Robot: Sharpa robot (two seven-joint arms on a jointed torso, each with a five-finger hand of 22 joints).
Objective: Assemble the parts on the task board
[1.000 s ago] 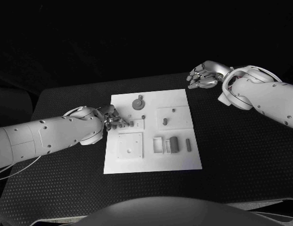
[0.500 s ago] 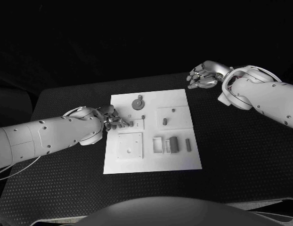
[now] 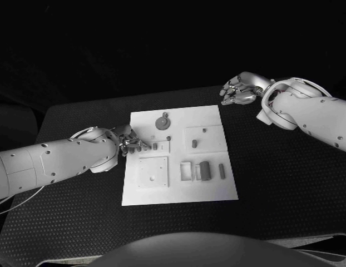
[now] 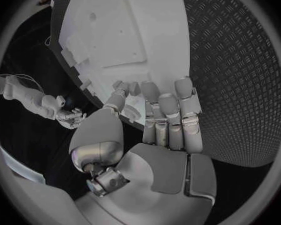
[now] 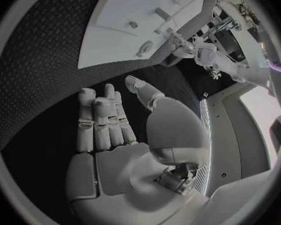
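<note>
1. Since a second ago the left hand [image 3: 131,143] has barely moved at the task board's left edge, while the right hand [image 3: 238,90] holds its place above the table past the board's far right corner.
2. The task board [image 3: 181,192] is a white rectangular plate lying flat in the middle of the black table [image 3: 293,183], its long side running away from the robot. It carries shallow square recesses, a round part [image 3: 164,122] near the far end, a small upright part [image 3: 194,143] in the right-hand recess, and a row of slim parts [image 3: 205,170] toward the near right.
3. The left hand's fingertips [image 4: 158,97] lie close together at the board's left rim; whether they pinch a small piece cannot be told, since the fingers cover that spot.
4. The right hand holds nothing, its fingers [image 5: 103,116] nearly straight and side by side, thumb apart.
5. The parts' exact shapes are too small to make out.
</note>
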